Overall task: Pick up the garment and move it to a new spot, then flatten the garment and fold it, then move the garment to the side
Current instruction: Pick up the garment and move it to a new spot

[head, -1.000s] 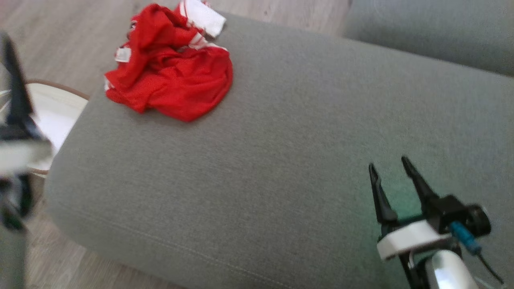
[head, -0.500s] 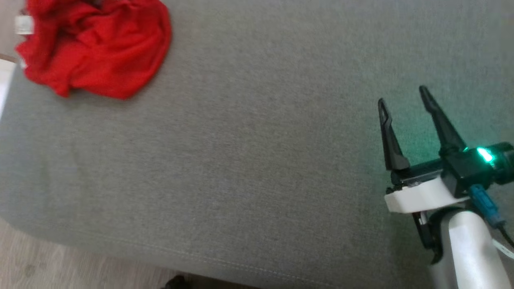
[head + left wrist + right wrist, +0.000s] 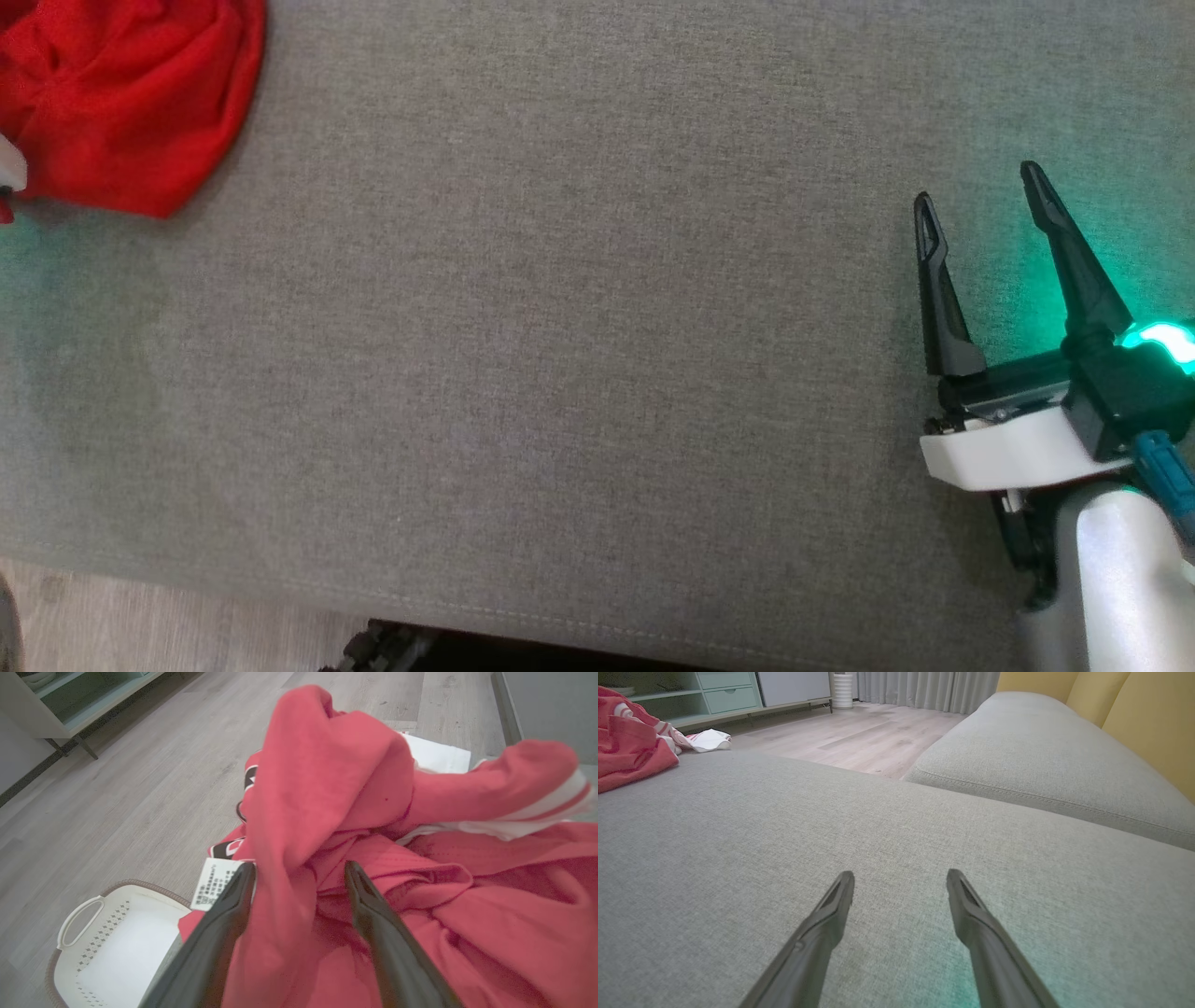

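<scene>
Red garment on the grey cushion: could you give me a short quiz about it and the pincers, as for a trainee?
1. True or false: the right pincer grips the red garment.
2. The left pincer is: A shut and empty, B open over the garment's folds, C shut on a cup.
3. Fill in: on the floor beside the cushion stands a white ____.
Key: 1 false; 2 B; 3 basket.

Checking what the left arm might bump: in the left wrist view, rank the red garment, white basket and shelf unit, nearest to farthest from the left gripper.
1. Red garment: at the left gripper, a fold between its open fingers.
2. White basket: lower left, down on the floor.
3. Shelf unit: top left, across the floor.
</scene>
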You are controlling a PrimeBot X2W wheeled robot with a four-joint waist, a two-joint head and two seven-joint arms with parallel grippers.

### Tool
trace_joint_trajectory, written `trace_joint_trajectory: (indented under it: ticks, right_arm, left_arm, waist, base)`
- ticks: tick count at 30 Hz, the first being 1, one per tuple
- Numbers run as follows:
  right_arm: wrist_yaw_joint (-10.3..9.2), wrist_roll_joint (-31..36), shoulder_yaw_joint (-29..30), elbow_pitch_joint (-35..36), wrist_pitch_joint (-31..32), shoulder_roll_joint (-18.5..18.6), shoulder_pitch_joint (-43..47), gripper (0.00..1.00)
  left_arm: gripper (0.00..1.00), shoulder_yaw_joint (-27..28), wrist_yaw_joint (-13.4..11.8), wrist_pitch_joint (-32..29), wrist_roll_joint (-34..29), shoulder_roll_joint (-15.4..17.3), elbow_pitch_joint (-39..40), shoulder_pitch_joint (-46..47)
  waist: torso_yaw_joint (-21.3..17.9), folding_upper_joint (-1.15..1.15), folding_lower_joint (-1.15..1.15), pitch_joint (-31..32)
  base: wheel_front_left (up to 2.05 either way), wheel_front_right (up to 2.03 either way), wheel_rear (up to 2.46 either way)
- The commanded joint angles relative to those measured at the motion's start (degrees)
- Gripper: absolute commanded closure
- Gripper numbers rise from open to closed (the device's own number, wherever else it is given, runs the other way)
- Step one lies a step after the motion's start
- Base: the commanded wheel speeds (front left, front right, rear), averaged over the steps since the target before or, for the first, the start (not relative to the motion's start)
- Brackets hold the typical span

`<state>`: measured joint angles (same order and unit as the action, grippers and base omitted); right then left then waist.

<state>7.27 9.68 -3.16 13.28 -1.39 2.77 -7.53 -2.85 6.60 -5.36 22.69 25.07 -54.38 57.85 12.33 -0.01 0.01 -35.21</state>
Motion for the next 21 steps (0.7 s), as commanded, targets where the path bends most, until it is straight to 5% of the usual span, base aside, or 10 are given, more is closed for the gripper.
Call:
trace_joint_trajectory:
  ticks: [1,3,14,21]
  right_arm:
    - [0.22,0.48,-1.41,2.41,-0.02,0.10,0.88,0.00]
    - [0.22,0.36,-1.50,2.46,-0.09,0.10,0.89,0.00]
    - [0.22,-1.78,-1.63,-0.73,-2.06,0.10,0.22,0.00]
    - [0.22,-5.33,-1.59,-5.80,-5.11,0.10,-0.55,0.00]
  left_arm:
    - [0.32,1.00,-0.15,1.20,-0.19,3.97,0.28,1.51]
    - [1.00,0.66,-0.50,2.31,-0.56,3.95,-1.24,2.30]
    - [1.00,-2.23,-3.40,7.23,-4.46,6.77,-5.41,6.35]
    - [1.00,-6.30,-4.89,9.62,-9.81,11.63,-2.47,10.76]
  waist:
    - [-0.05,0.01,-0.01,-0.22]
    - [-0.15,0.01,-0.01,-0.33]
    - [-1.27,0.01,-0.01,3.03]
    - [-4.38,0.01,-0.01,10.39]
  base:
    - [0.00,0.00,0.00]
    - [0.00,0.00,0.00]
    - [0.00,0.00,0.00]
    - [0.00,0.00,0.00]
